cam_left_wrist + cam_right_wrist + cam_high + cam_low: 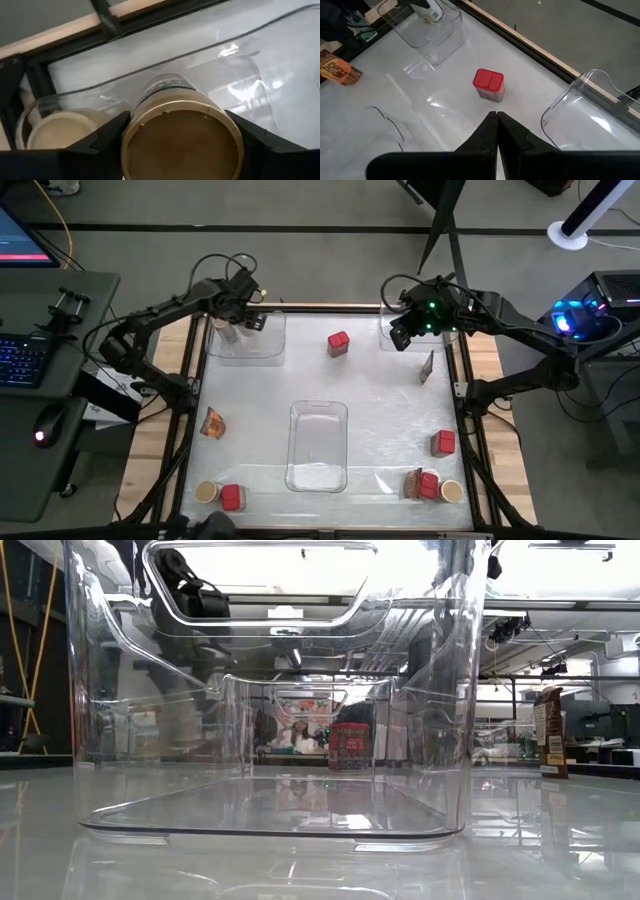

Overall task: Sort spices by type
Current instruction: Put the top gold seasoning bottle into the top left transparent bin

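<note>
Three clear trays are counted in the high view: one at the far left corner (246,340), one in the middle near the front edge (318,445), and one at the far right corner (393,332).

Four red boxy containers are seen: one between the two far trays (338,344), one at the right side (444,443), one at the front left (231,498), and one at the front right (429,484).

Four jars with tan lids are counted. One (182,134) is gripped between the fingers of the left gripper (246,317) over the far left tray. Another (60,132) already lies inside that tray. One stands at the front left (206,492) beside the red container there, and one at the front right (451,491).

Three foil packets are noted: at the left (212,422), at the far right (427,366), and at the front right (413,483) just beside the red container.

The right gripper (497,120) is held above the table near the far right tray, its jaws closed on nothing.
</note>
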